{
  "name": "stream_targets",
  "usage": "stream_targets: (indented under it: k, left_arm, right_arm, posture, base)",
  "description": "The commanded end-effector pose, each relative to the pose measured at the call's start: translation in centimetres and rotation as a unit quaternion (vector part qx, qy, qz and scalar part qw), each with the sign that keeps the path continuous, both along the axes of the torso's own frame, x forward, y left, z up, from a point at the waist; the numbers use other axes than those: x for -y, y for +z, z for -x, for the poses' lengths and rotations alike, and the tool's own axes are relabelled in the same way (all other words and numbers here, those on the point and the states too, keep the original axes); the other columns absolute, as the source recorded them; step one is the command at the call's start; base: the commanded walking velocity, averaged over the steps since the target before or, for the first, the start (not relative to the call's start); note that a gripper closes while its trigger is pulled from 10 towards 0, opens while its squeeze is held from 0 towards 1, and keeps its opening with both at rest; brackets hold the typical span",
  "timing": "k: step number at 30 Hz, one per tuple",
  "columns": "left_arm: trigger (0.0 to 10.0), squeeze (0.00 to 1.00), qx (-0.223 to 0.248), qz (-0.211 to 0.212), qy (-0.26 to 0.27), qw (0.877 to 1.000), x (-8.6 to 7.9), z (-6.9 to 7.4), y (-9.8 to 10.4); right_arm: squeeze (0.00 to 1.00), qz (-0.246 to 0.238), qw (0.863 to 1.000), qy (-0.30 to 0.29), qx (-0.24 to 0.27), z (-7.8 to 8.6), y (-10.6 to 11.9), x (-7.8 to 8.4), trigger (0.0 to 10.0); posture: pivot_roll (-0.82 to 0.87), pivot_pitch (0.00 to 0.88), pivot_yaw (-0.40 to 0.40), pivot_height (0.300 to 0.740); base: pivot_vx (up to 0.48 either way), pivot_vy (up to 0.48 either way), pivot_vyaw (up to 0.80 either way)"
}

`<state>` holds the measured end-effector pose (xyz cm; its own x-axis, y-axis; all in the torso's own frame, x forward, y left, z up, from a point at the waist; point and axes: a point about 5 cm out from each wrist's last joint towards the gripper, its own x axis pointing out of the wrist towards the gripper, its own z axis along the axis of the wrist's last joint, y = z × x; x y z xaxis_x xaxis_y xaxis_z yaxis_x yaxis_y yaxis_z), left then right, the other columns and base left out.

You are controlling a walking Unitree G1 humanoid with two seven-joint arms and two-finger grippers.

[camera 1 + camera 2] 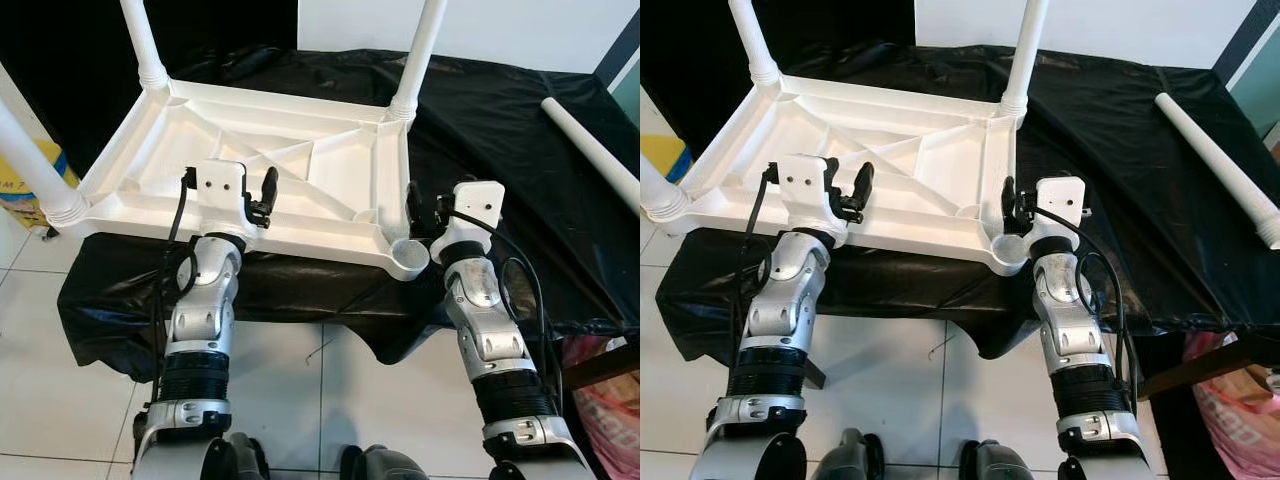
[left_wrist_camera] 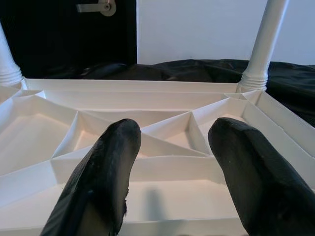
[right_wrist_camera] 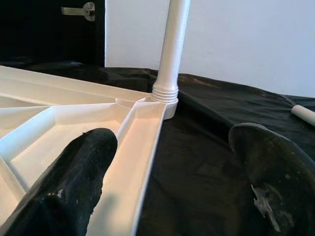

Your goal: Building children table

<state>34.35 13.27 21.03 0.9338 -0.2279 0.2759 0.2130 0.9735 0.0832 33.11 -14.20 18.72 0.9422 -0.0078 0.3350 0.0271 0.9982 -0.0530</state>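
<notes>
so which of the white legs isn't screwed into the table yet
The loose leg lying flat on the black cloth, off to the robot's right. The other three stand upright in corners of the upturned tabletop; the corner socket by the right claw is empty.

A black cloth [image 1: 520,140] covers a low stand and hangs over its near edge in loose folds. The floor [image 1: 60,380] under it is pale glossy tile with thin dark joints. Behind stands a plain white wall [image 3: 256,39], with a dark door [image 2: 59,34] beside it carrying a metal lever handle [image 2: 96,7]. Daylight falls evenly and soft.
</notes>
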Motion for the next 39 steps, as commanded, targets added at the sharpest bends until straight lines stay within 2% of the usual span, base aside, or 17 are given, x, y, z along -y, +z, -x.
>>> stream_targets:
  k: [1,10,35,39]
  left_arm:
    - [10.0,0.00,-0.013,0.001,0.003,1.000,0.5,0.0,-0.6]
    - [10.0,0.00,-0.018,-0.005,0.001,1.000,0.1,-0.2,-0.6]
    - [10.0,0.00,-0.027,-0.007,-0.012,1.000,0.5,-0.5,-0.7]
    - [10.0,0.00,-0.022,-0.012,-0.010,1.000,0.6,-0.5,-0.6]
  right_arm:
    - [0.00,0.000,1.000,-0.007,-0.005,0.1,-0.4,0.3,10.0]
    - [0.00,-0.005,1.000,-0.017,-0.007,0.3,-0.7,0.6,10.0]
    - [0.00,-0.010,0.999,-0.038,-0.013,0.8,-1.0,1.4,10.0]
    - [0.00,-0.011,0.999,-0.039,-0.014,0.8,-1.0,1.4,10.0]
  posture:
    - [0.02,0.111,-0.080,0.740]
    - [0.02,0.122,-0.065,0.740]
    - [-0.01,0.145,-0.039,0.740]
    - [-0.01,0.146,-0.039,0.740]
  base:
    - [0.000,-0.371,0.00]
    - [0.000,-0.375,0.00]
    - [0.000,-0.371,0.00]
    - [0.000,0.000,0.00]
